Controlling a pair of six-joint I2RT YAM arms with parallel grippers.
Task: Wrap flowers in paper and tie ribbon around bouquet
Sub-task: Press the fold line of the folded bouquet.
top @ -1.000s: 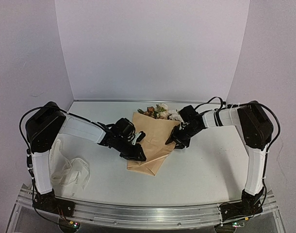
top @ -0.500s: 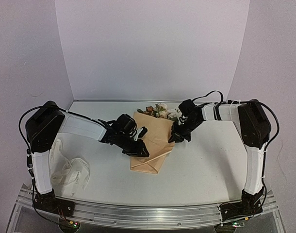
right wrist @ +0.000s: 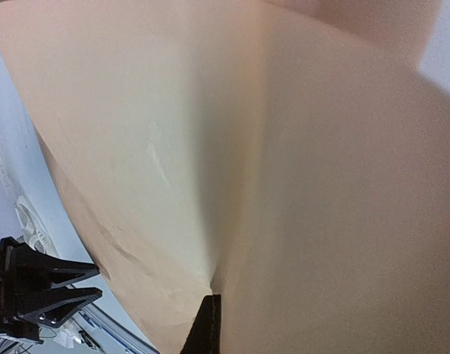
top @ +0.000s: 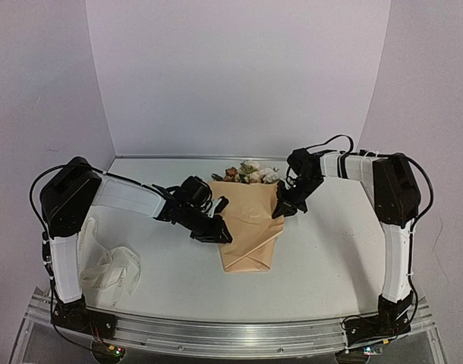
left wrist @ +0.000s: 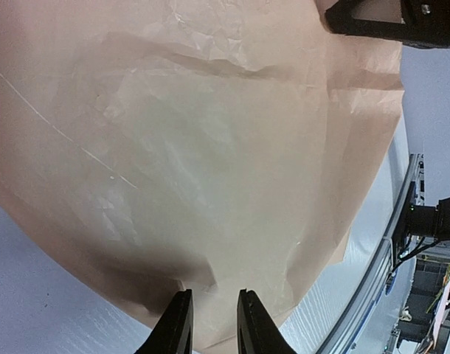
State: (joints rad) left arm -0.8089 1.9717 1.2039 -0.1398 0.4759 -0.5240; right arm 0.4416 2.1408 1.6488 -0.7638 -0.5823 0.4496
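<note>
**Cone folded, ribbon not yet fetched**

White table [top: 338, 258], closed in by a pale backdrop [top: 239, 76], carries everything. The bouquet [top: 250, 227] lies near its middle, wide end towards the back wall. Its paper [left wrist: 210, 147] is folded over into a creased cone whose narrow end points at the arm bases. Well to the left of the bouquet, the ribbon [top: 110, 269] lies in a loose heap, touching neither the bouquet nor a gripper. The flowers [top: 250, 173] show only as white, peach and brown heads at the bouquet's wide end.

By my reading the wrapping is nearly done and the tying has not begun, with both arms at the bouquet's flanks, shaping or steadying the cone. The next move calls for one arm to hold the fold closed while the other lets go and reaches left of the bouquet for the ribbon. A careless release might let the paper spring open.

The right gripper [top: 280, 210] is at the bouquet's upper right edge, jaws together and clamped on the paper; its wrist view shows creases running into the fingertip. The left gripper [top: 224, 236] is at the bouquet's left edge, jaws a little apart, with the paper's rim between its fingers [left wrist: 179, 328]. Whether they bite on it or only straddle it, I cannot tell.
</note>
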